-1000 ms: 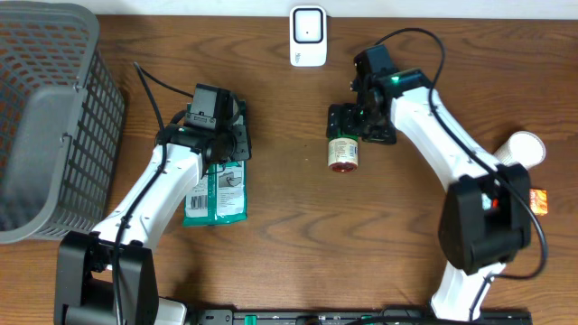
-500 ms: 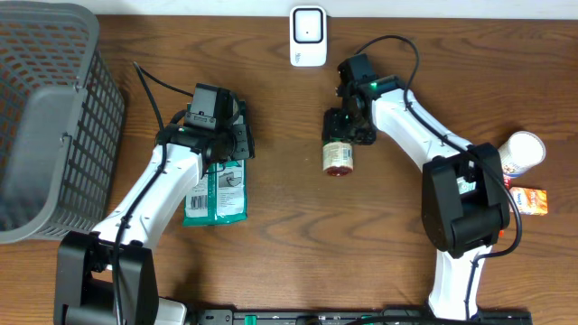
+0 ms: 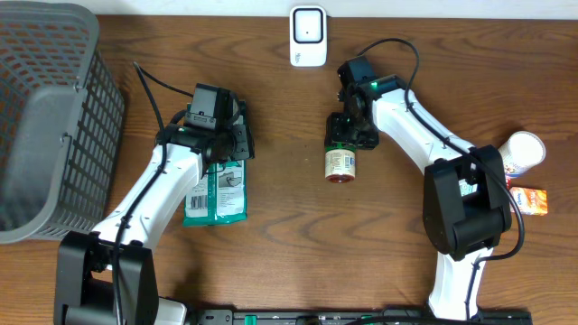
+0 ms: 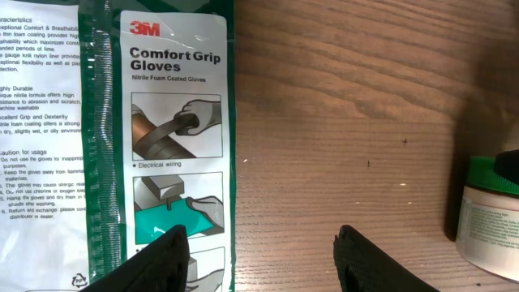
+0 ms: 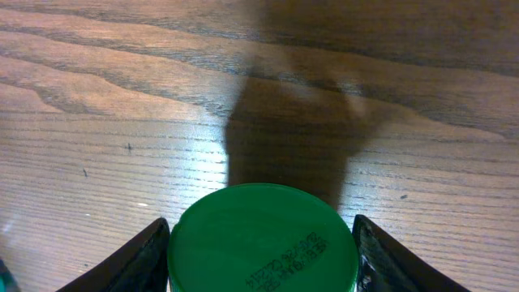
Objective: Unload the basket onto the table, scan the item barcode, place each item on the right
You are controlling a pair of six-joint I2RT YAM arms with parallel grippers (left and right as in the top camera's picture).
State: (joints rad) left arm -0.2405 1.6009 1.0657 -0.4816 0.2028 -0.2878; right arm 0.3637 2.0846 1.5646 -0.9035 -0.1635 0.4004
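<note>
The jar (image 3: 340, 162) is lying just right of the table's (image 3: 289, 253) middle, below the white scanner (image 3: 308, 36), with its label turned up toward the overhead camera.

Working across from the left, we are seeing a grey basket (image 3: 45, 117) at the table's edge. Next comes a flat glove packet (image 3: 217, 194) with the left claw (image 4: 263, 259) hanging over its right border. That claw's fingers are spread, one above the packet and one above bare wood, and they are gripping nothing.

Past the scanner, the right claw (image 5: 261, 259) is pressing in on both sides of the jar's green lid (image 5: 263, 227), so we are reading it as clamped on the jar. We cannot tell whether the jar is clear of the wood.

We are judging the jar to be rigid and fairly solid for its size, with a smooth lid that could slip or let the body swing. The lid is the sensible place to hold it, since that is leaving the label bare for the scanner. We are not making out the barcode itself.

Farthest right are a white cup (image 3: 519, 152) and a small orange box (image 3: 530, 200).
</note>
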